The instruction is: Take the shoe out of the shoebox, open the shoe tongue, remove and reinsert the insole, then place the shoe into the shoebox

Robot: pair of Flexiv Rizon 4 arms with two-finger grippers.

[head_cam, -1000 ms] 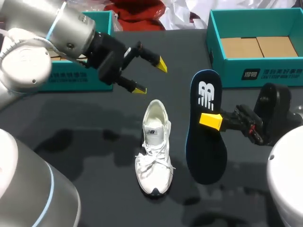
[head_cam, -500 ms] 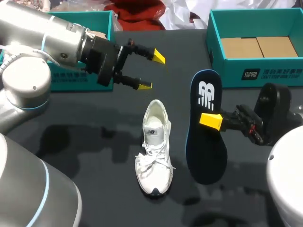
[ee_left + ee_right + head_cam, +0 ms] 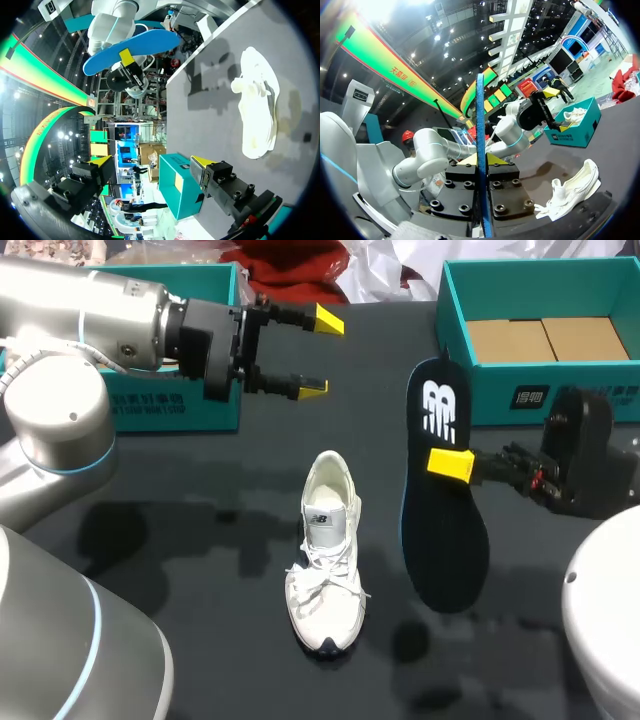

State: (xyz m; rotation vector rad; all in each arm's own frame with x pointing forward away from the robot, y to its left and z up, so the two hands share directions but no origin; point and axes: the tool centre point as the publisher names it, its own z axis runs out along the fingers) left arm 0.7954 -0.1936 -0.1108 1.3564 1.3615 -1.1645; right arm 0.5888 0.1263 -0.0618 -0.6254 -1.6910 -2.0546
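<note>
White sneaker: on the dark tabletop, sole down, toe towards the robot, heel towards the far edge; laces loose; no hand touching it.

Insole: dark blue, white logo at the heel end; held in the air to the right of the sneaker and apart from it, heel end towards the far edge; in the right wrist view it shows edge-on, standing up between the fingers.

Right hand: comes in from the right; clamped on the insole near its middle, one yellow tip on the upper face, the other finger under it.

Left hand: comes in from the left, above the tabletop beyond the sneaker's heel; fingers spread apart, nothing between them.

Teal shoebox: open, at the far right of the tabletop, brown cardboard lining its floor.

Second teal box: at the far left, partly hidden behind the left arm.
</note>
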